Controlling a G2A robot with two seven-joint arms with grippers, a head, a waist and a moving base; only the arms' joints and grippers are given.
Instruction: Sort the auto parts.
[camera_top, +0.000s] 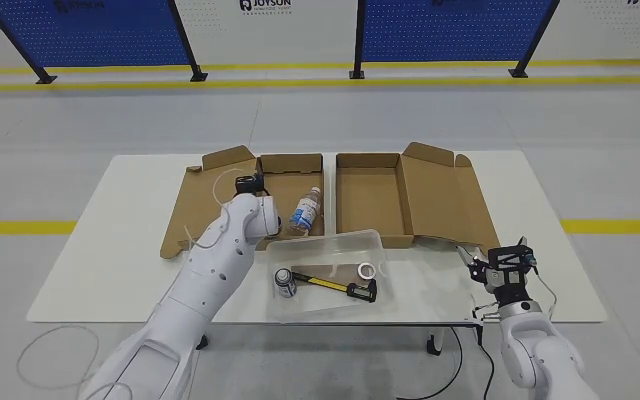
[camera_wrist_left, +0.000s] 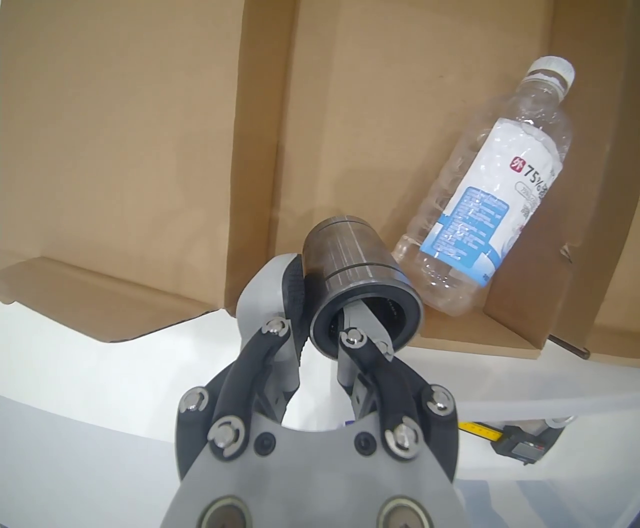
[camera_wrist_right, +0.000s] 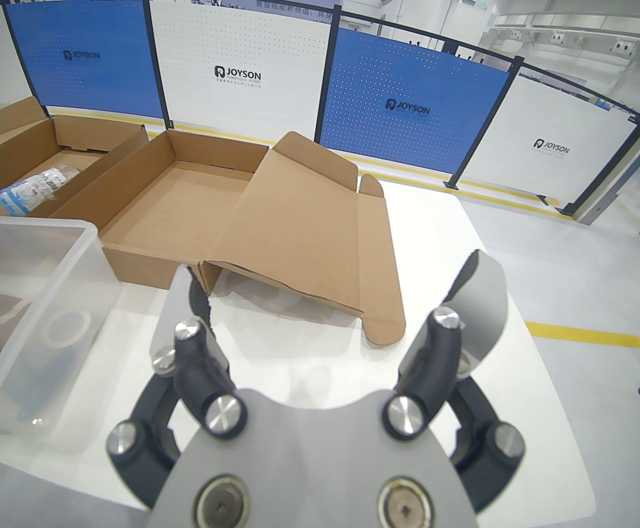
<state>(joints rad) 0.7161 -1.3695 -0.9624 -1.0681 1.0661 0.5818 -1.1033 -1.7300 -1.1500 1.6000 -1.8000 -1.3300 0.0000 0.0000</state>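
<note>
In the top view, the left end effector hangs over the left box, clamped on a bearing. A bottle lies at 3 o'clock from it, its neck toward 1 o'clock. Bare box floor lies at 12 o'clock.

In the left wrist view, one finger sits inside the bearing's bore and the other is outside its wall. The bottle is just beside it, so a drop looks tight on that side.

In the right wrist view, the right end effector is spread and empty over the counter, well apart from the bearing and near the right box.
</note>
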